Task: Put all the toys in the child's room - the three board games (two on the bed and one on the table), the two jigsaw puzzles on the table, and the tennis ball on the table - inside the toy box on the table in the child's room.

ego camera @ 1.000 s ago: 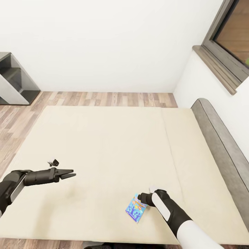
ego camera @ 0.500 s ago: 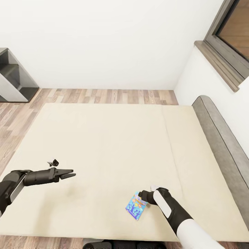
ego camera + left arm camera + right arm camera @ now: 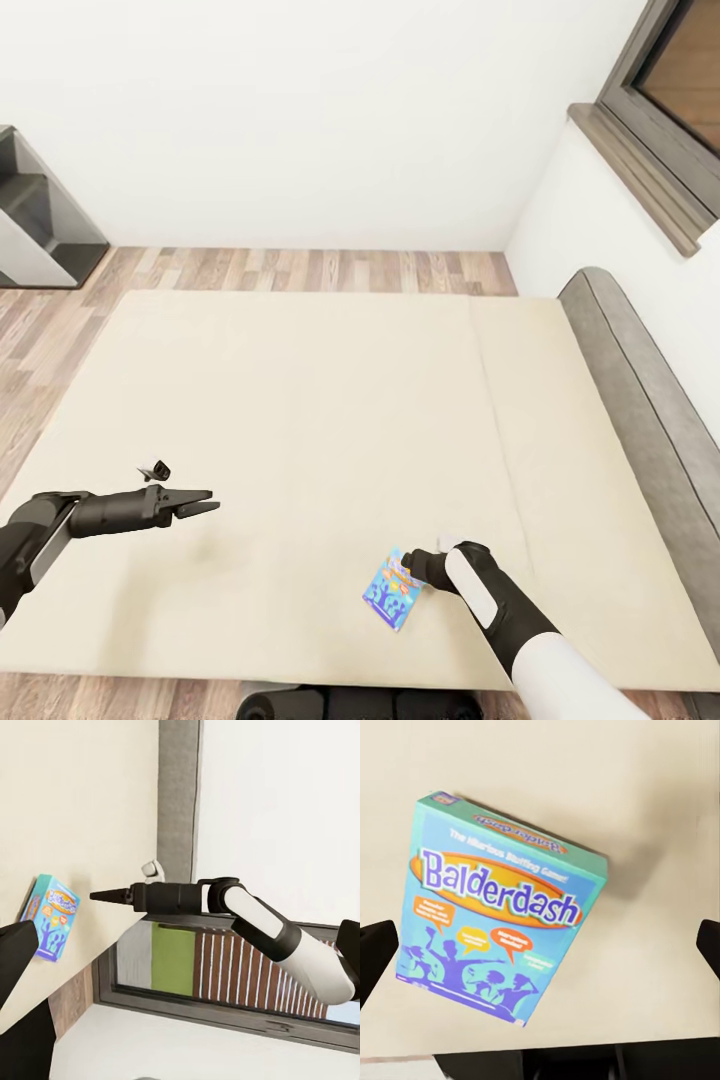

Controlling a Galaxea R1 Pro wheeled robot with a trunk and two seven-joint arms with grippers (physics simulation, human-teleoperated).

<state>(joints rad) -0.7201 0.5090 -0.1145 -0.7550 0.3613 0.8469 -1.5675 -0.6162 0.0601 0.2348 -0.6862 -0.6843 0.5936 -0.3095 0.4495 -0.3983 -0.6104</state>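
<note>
While spread, right end effector [image 3: 412,572] hovers above | board game [image 3: 391,601] | bed [image 3: 300,420]

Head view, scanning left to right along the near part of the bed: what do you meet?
left gripper → blue board game → right gripper → grey headboard

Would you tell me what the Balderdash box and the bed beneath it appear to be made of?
The Balderdash box looks like printed cardboard: sharp folded edges, flat faces and bright, slightly glossy graphics. The bed has a plain beige, matte top, likely fabric, with a faint seam. Its grey headboard looks softly mottled, perhaps upholstery, though the render leaves that open.
</note>
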